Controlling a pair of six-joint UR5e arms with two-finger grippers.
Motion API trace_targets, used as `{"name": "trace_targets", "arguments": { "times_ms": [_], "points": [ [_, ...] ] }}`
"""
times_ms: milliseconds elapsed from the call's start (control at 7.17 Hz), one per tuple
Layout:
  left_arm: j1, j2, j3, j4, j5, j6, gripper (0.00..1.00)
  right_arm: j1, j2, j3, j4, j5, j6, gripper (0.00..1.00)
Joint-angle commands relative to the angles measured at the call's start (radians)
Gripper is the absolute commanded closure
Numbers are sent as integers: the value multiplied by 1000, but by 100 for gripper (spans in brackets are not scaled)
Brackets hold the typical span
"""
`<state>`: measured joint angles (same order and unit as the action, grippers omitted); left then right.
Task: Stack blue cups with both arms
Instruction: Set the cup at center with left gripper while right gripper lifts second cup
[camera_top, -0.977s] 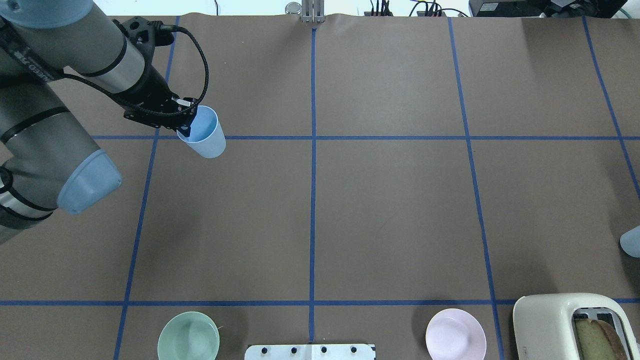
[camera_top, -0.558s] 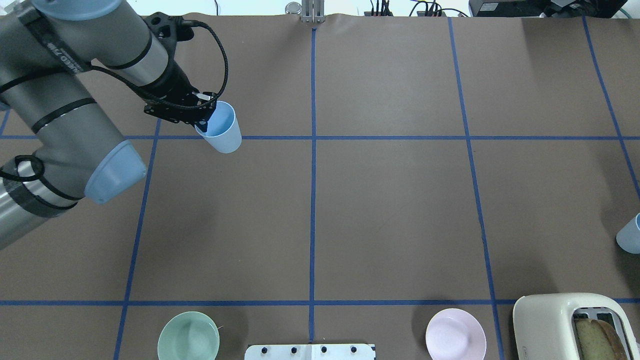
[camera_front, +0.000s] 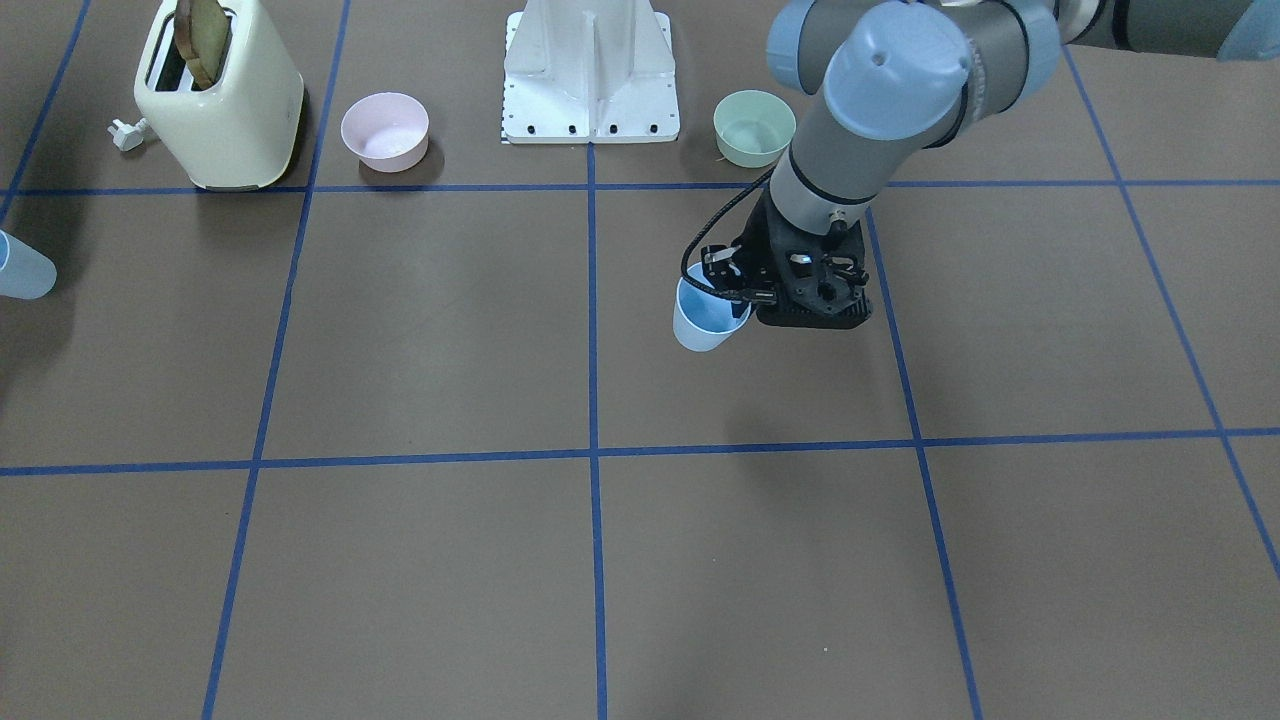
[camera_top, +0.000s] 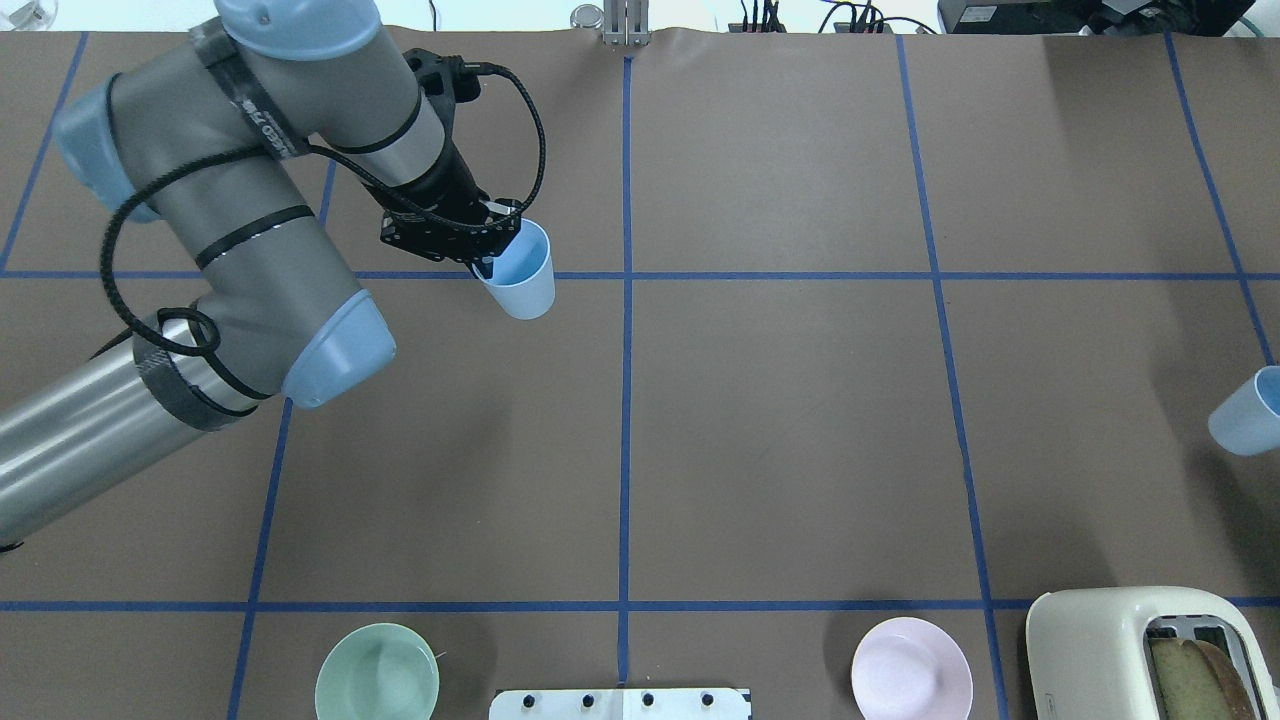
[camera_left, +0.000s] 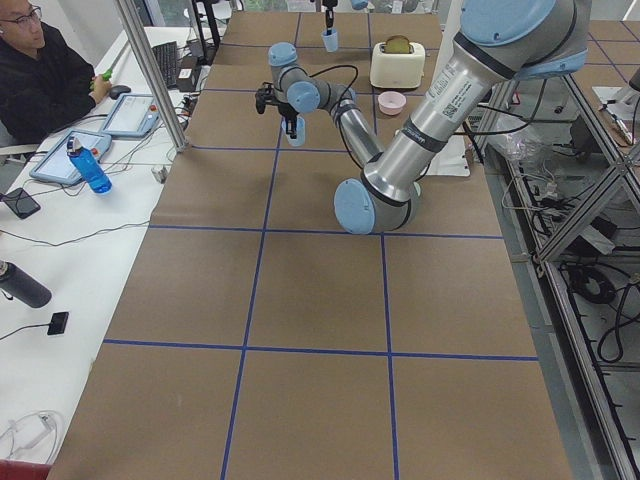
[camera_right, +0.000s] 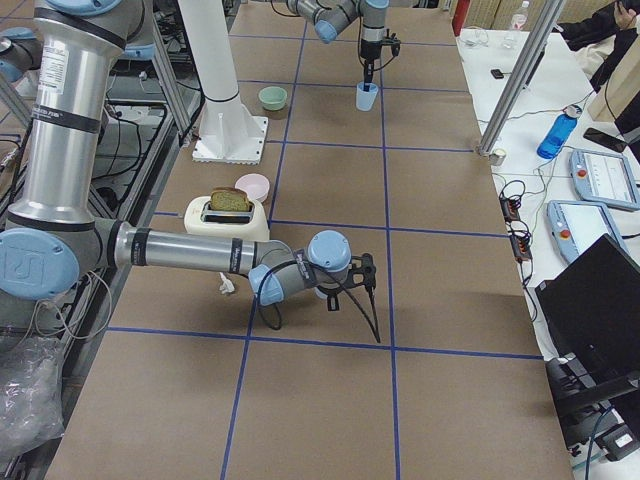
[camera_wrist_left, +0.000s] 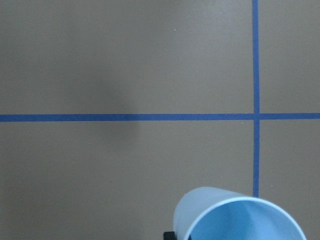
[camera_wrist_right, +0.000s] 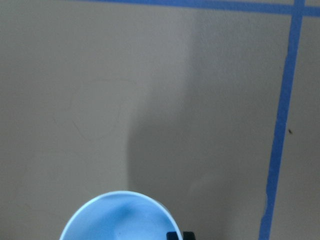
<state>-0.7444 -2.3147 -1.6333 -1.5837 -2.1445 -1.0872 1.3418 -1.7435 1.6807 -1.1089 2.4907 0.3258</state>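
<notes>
Left gripper (camera_top: 488, 260) pinches the rim of a blue cup (camera_top: 522, 282), one finger inside and one outside. It holds the tumbler mouth-up and off the table (camera_top: 780, 430), on the robot's left of the centre tape line.

At the overhead view's far right edge hangs the second blue cup (camera_top: 1245, 425), only partly in frame and likewise off the surface. The right gripper (camera_wrist_right: 177, 235) shows as no more than a black sliver at that cup's rim in its own wrist view. From this and the shadow cast beneath the cup, it appears to be clamped on the rim in the same way.

By these pictures the task looks roughly half done. Each arm has a cup in hand, but the two cups are well apart, with most of the table's width between them, and neither sits inside the other. What is left is to bring them together and lower one into the other.

Both cups look empty. On the table by the robot's base, the mint-green bowl (camera_top: 377, 675) and the pink bowl (camera_top: 911, 668) also appear empty. The cream toaster (camera_front: 225, 120) beside the pink bowl holds a slice of bread (camera_front: 200, 25) in one slot.
</notes>
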Motion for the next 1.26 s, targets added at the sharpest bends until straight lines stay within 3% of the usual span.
{"name": "trace_targets", "arguments": {
  "times_ms": [0, 140, 558, 1116],
  "points": [
    [68, -41, 114, -122, 66, -62, 100, 26, 179, 103, -308, 7, -1, 100],
    [98, -44, 137, -149, 101, -65, 100, 43, 262, 123, -424, 2, -1, 100],
    [148, -60, 168, -162, 130, -59, 100, 36, 421, 123, -600, -30, 2, 100],
    [178, -60, 168, -162, 161, -60, 100, 22, 440, 122, -606, -55, 10, 100]
  ]
}}
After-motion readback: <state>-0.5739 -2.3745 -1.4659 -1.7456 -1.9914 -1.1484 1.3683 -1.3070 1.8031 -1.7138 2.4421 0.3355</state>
